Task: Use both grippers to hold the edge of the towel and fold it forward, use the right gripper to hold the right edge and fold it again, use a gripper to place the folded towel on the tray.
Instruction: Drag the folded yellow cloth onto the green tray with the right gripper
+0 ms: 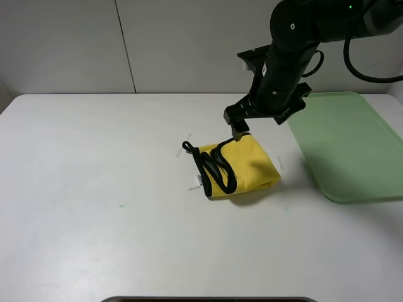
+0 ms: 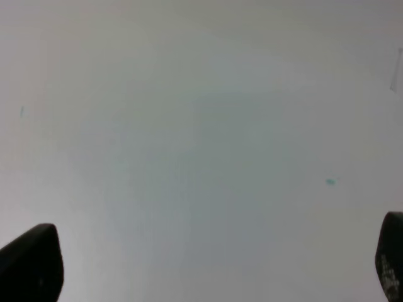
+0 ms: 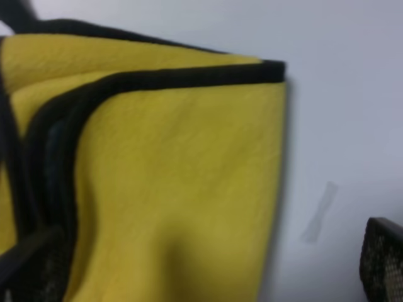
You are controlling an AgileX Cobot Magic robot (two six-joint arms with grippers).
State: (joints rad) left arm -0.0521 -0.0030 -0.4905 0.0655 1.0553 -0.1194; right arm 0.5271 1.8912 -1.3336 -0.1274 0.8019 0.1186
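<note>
Towel [image 1: 242, 165], yellow with a black border, lies folded into a thick bundle near the middle of the white table [image 1: 94, 189]. Its black-edged layers are bunched along the side facing away from the tray [image 1: 346, 145]. The green tray sits off to my right, near the towel but not touching it, and the towel is wholly on the table.

My right gripper [image 1: 240, 133] hangs over the towel's far corner. From the right wrist camera its two fingers are spread wide and grip nothing. One finger [image 3: 25, 264] is over the yellow cloth by the black border, and the other [image 3: 381, 258] is over bare table past the towel's folded edge. The finger over bare table does not touch the cloth, but I cannot tell whether the one by the black border does. A pale strip of tape [image 3: 318, 214] lies on the table just beside that edge.

My left gripper [image 2: 211, 263] is open too, with its fingertips far apart at the corners of the wrist view. Only plain table lies below it, marked by a tiny green speck [image 2: 330, 182].
</note>
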